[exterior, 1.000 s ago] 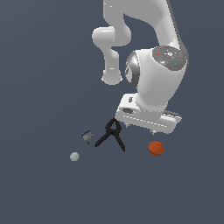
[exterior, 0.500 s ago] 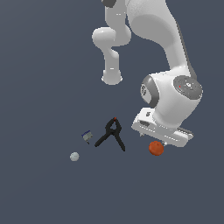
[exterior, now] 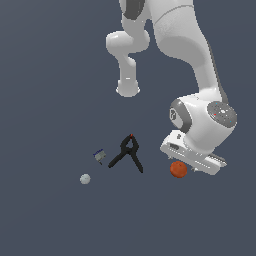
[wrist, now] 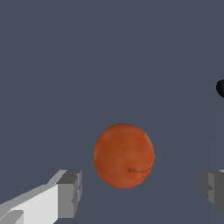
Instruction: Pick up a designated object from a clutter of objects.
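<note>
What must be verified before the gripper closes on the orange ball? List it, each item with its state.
1. Target is the orange-red ball, not the grey ball: ok.
2. Gripper open, wider than the ball: ok.
3. Ball between the fingers: roughly, lying ahead of the tips; cannot tell the depth.
4. Black clamp apart from the ball: ok.
5. Fingers low enough to grip at the ball's middle: cannot tell.

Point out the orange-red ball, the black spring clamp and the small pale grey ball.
orange-red ball (wrist: 124, 155): wrist view, centre of its face.
black spring clamp (exterior: 129, 148): exterior view, where the two arms join.
pale grey ball (exterior: 85, 179): exterior view, its centre.
</note>
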